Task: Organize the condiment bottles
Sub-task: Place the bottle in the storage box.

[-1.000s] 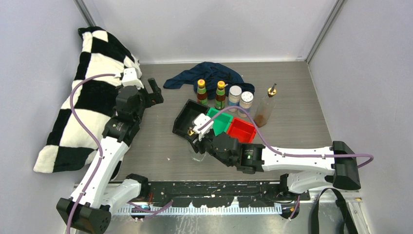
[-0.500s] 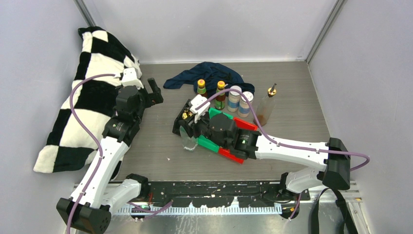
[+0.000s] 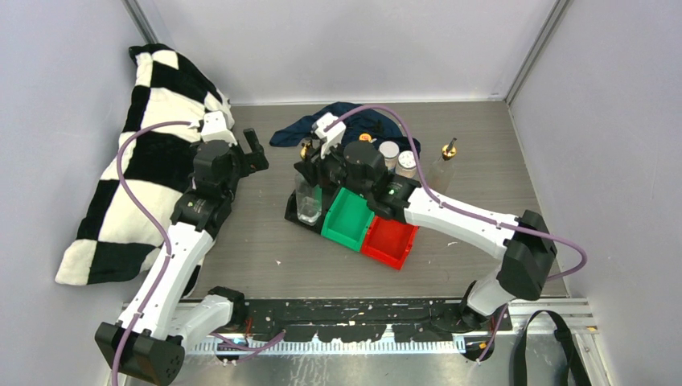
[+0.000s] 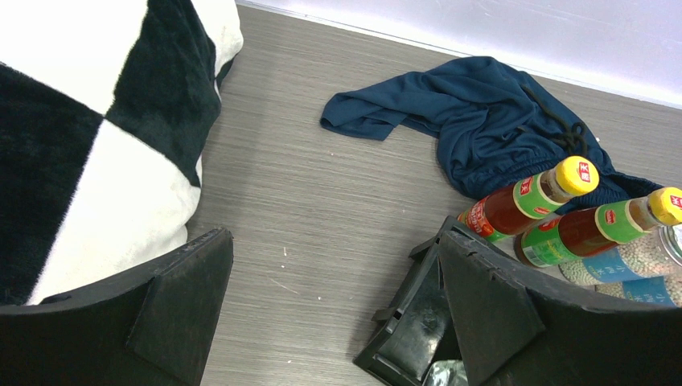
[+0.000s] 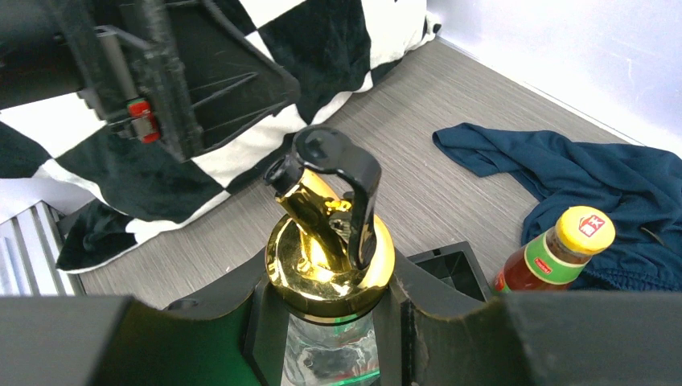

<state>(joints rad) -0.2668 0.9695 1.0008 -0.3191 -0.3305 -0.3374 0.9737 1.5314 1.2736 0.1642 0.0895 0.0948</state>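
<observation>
The table carries a checkered blanket along its left side and a blue cloth crumpled at the far middle. Near the centre three bins sit touching in a row: a black bin on the left, a green bin in the middle and a red bin on the right.

The right gripper is clamped on the neck of a clear glass bottle, just under its gold pourer. It holds the bottle upright over the black bin; whether the base touches the bin floor I cannot tell. The left gripper hangs beside the blanket with its jaws wide apart, holding nothing.

The other bottles stand in a line along the far side of the bins — two yellow-capped bottles, two white-capped jars and, furthest right, a second glass bottle.

The step in hand looks like setting the first glass bottle into the black bin; none of the other five is sorted yet. The next move calls for a straight, slow descent — the bottle is tall and narrow, so it should stay vertical and clear the bin's rim. The jaws should part only once it rests on the floor. After that the matching bottle at the far right seems the natural next pick.
</observation>
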